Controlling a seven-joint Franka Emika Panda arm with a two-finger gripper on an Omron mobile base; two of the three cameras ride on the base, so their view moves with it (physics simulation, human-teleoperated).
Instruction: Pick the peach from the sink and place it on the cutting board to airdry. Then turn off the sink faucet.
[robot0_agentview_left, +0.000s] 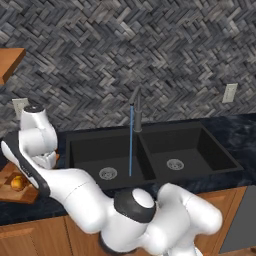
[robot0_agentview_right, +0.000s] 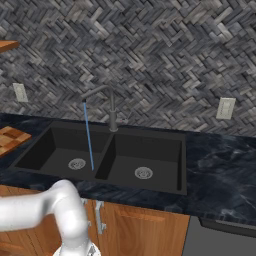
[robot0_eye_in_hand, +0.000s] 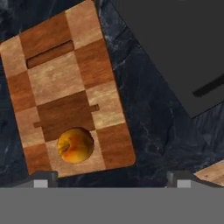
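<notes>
My pincer (robot0_eye_in_hand: 109, 178) hangs with fingers apart and empty above the peach (robot0_eye_in_hand: 75, 145), which rests on the cutting board (robot0_eye_in_hand: 65, 83); the sink faucet (robot0_agentview_left: 136, 107) (water running) lies well off toward the sink (robot0_agentview_left: 150, 150).

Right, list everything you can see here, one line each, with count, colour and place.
peach: one, orange-yellow with a red blush, resting on the board near its edge
cutting board: one, checkered light and dark brown, on the counter left of the sink
sink: one, black, two basins, a silver drain in each
faucet: one, dark grey, behind the divider, thin blue stream running into the left basin
counter: one, dark marbled
wall outlets: two, pale, on the tiled wall
shelf: one, orange-brown, upper left
cabinets: brown wood, under the counter
tool: one, dark tips apart, open above the board, clear of the peach
</notes>
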